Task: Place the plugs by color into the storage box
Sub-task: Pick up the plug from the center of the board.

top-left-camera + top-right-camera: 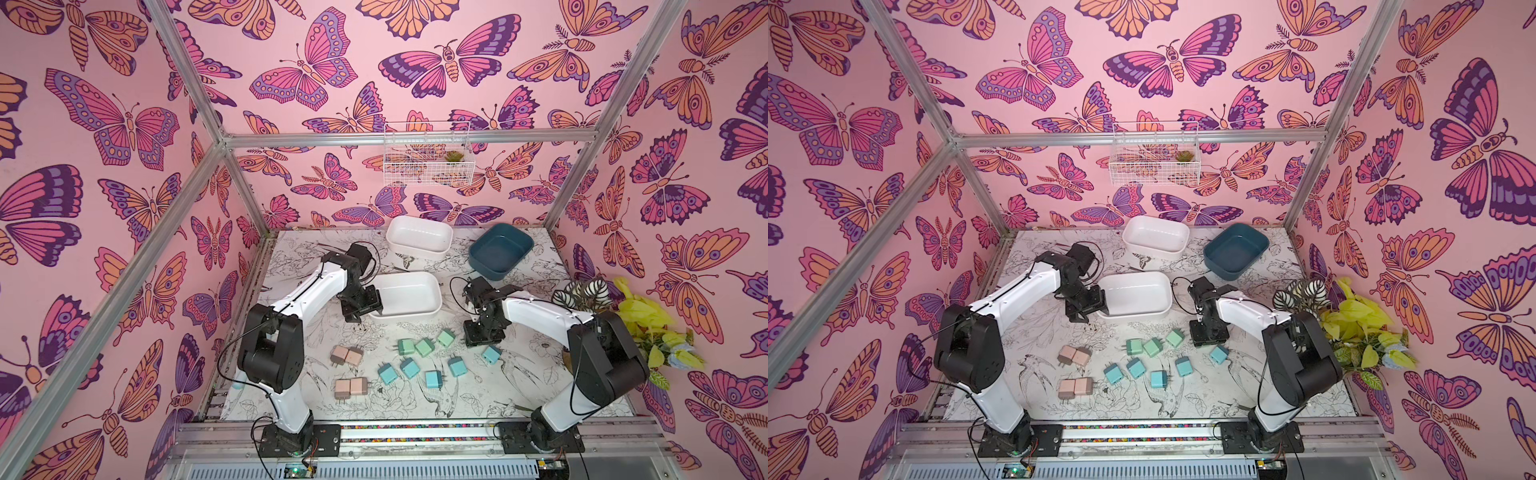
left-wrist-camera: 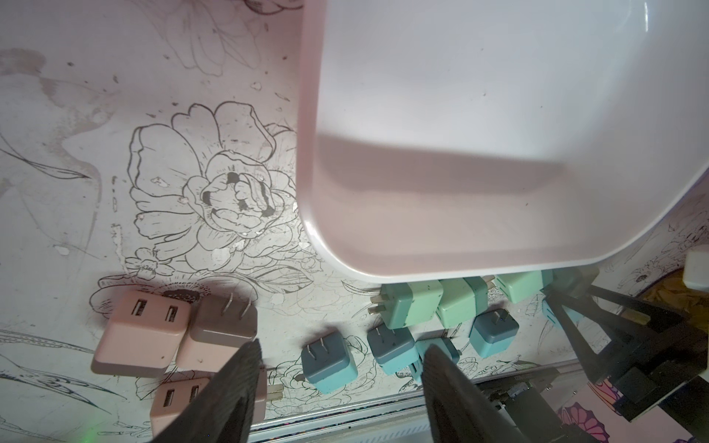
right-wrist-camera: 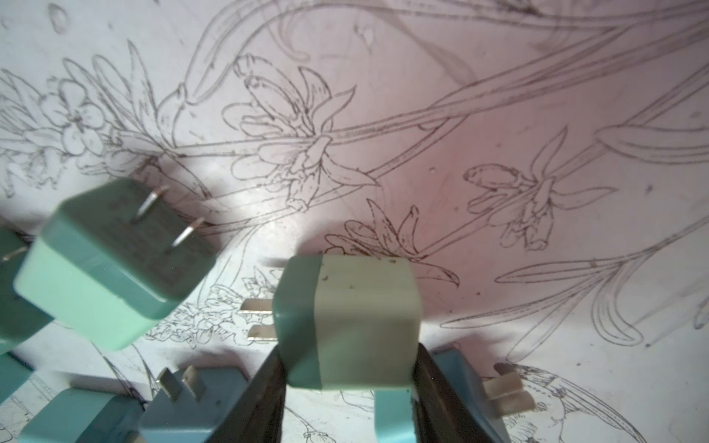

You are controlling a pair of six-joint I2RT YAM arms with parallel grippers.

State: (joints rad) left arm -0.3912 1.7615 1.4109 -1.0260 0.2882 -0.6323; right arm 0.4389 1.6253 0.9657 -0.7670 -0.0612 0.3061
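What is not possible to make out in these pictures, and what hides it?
In both top views the right gripper covers the mint plug between its fingers; clamped or not, unclear.
Right wrist view: a finger hides most of a teal plug.
Left wrist view: a finger of the left gripper hides part of a pink plug.

Both top views: high, front, angled down, whole table (image 1: 519, 399). Wrist views: close above table, sharing mint plugs (image 2: 460, 307).

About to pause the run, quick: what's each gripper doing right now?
Left gripper: open, holding nothing.
Right gripper: closed on a mint green plug.
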